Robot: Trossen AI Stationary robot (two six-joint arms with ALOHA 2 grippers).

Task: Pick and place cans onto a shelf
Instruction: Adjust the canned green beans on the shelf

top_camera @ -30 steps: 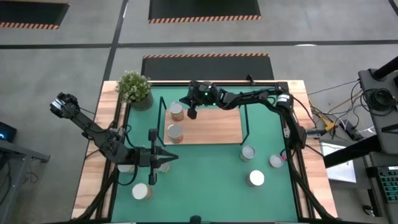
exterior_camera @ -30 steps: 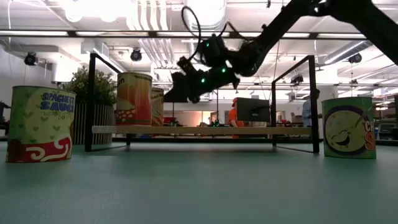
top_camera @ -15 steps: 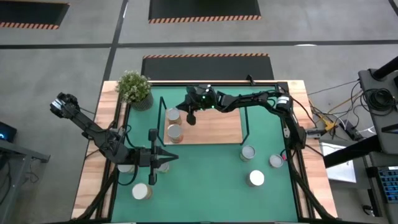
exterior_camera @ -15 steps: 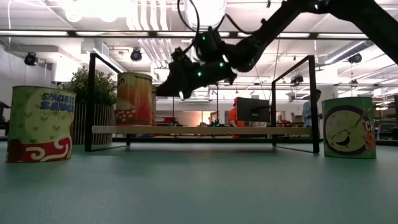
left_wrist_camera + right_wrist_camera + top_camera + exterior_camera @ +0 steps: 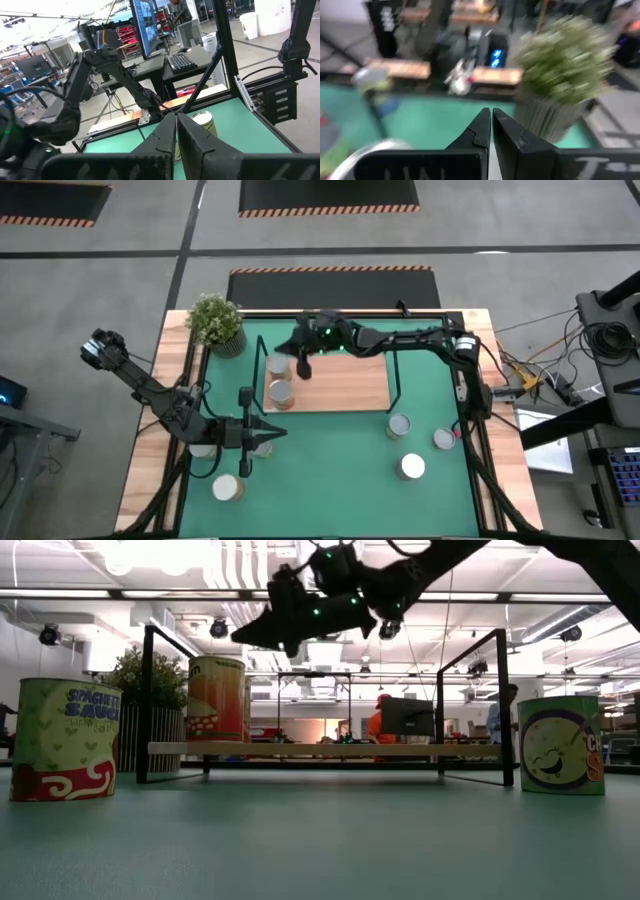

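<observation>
Right hand [image 5: 303, 366], pressed together and empty, hovers over small silver-grey metal cans [image 5: 282, 392]: rigid, light, slippery; grip mid-wall.

High view: you look straight down on the whole green mat [image 5: 330, 460].
Low view: you sit at mat level, facing the room beyond.
Shared: the shelf [image 5: 340, 385] [image 5: 320, 749], centre frame in both.
Wrist views: each looks close past its own fingers.
</observation>
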